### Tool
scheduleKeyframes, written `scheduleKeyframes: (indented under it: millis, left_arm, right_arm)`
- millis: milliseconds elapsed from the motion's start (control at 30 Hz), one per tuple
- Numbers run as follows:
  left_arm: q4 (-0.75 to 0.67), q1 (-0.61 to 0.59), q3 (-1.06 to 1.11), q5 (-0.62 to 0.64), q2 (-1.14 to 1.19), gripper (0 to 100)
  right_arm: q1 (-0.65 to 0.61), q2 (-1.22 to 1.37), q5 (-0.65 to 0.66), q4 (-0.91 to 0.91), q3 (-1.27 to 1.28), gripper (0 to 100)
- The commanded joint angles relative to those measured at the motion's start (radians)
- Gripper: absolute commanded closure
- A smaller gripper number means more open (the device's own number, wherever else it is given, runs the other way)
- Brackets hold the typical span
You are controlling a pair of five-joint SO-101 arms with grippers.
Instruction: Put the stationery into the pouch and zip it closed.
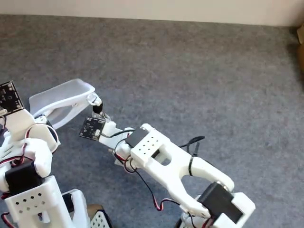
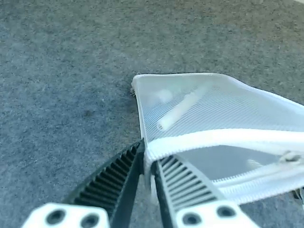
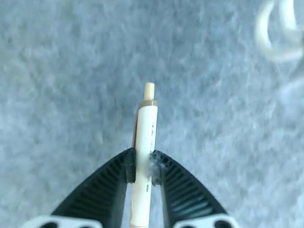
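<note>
The translucent white mesh pouch [image 1: 66, 90] sat at about 9 o'clock in the high view, over the grey carpeted table [image 1: 199, 71], with its open side turned toward about 5 o'clock. The left arm [image 1: 28, 142] rose from 7 o'clock, and the left jaws were pressed together on the pouch's [image 2: 213, 109] white zip band near one corner, pinching the fabric between them. The mouth gaped, its two zip tapes apart, and the zip pull [image 2: 289, 158] lay at the far end of the lower tape. Through the mesh a white stick [image 2: 183, 111] lay slantwise inside, with a smaller pale lump [image 2: 164, 97] just beside its far end; what either piece was could not be told through the weave. The pouch's far side was cut off by the frame edge in the left wrist view. The right arm [image 1: 161, 152] reached in from 5 o'clock toward 10 o'clock, and the right jaws stood well short of the pouch's 3 o'clock corner. They pinched a cream pen [image 3: 146, 128] across its barrel, its tan ring and pale tip pointing away from the wrist and its rear end cut off by the frame. In the high view the pen was hard to pick out among the jaws. A blurred white loop [image 3: 278, 33] showed beyond the pen, too soft to identify.
</note>
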Motion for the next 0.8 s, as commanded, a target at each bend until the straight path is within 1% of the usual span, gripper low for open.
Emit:
scheduleKeyframes:
  millis: [0,167,300,400,500,633,700,767]
  left_arm:
    - [-0.026,-0.012,-0.022,0.009,-0.002,99]
    - [-0.026,-0.012,-0.022,0.009,-0.002,99]
    - [-0.026,-0.012,-0.022,0.009,-0.002,99]
    - [-0.026,-0.012,-0.022,0.009,-0.002,99]
    - [-0.026,-0.012,-0.022,0.009,-0.002,99]
    - [-0.026,-0.012,-0.022,0.009,-0.002,99]
    - [-0.026,-0.012,-0.022,0.009,-0.002,99]
    - [-0.026,-0.012,-0.022,0.009,-0.002,99]
  right_arm:
    - [0.041,-0.085,0.012,0.073,-0.016,99.5]
    - [0.071,-0.153,0.008,0.119,-0.013,99.5]
    - [0.071,-0.209,0.012,0.108,0.076,99.5]
    - [0.096,-0.234,0.012,0.024,0.143,99.5]
    - [0.142,-0.231,0.012,-0.108,0.208,99.5]
    - [0.248,-0.200,0.014,-0.259,0.249,99.2]
    - [0.288,-0.170,0.014,-0.295,0.249,99.2]
    - [0.300,-0.131,0.014,-0.300,0.248,99.1]
